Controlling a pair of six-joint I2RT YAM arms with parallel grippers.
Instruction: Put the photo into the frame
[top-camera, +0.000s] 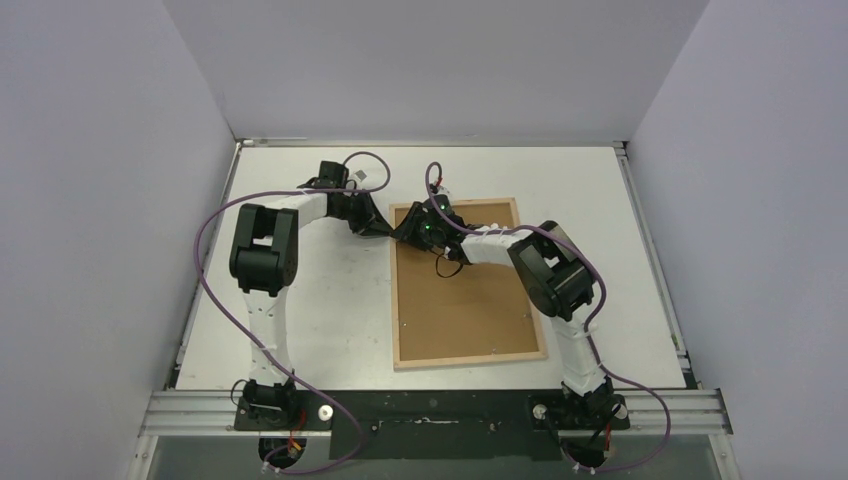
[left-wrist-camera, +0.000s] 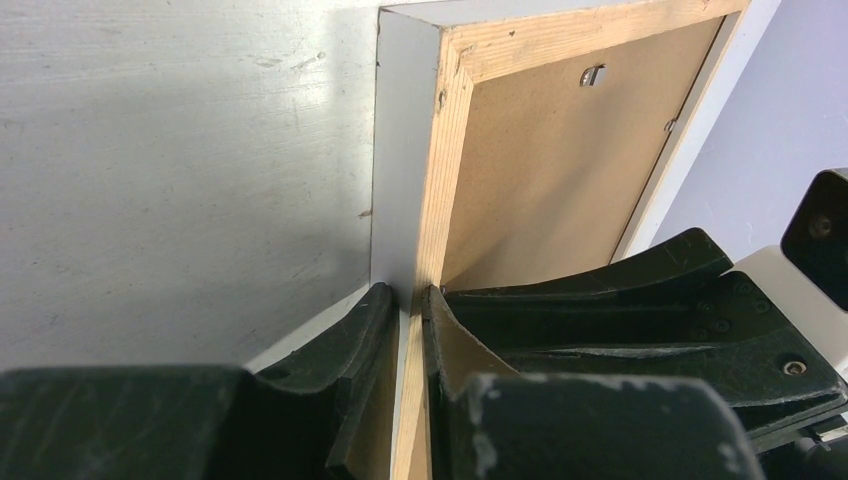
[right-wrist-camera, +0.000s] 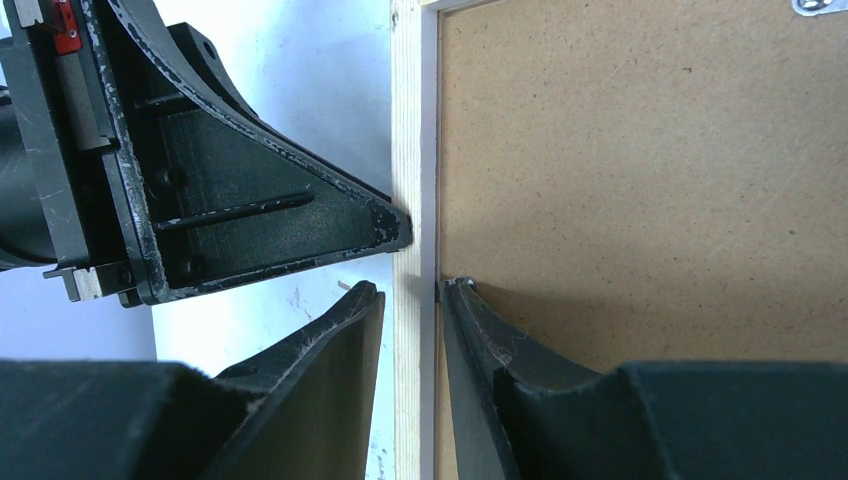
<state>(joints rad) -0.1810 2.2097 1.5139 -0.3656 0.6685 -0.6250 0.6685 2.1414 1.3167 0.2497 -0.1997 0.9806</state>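
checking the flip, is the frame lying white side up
No, the frame shows its bare wood back and brown backing board facing up.

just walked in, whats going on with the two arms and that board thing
The frame lies face down on the table with its brown backing board seated in it. Both grippers are at its left rail near the far corner: the left gripper is pinched on the rail, and the right gripper straddles it just beside, jaws not closed. The photo is not in view.
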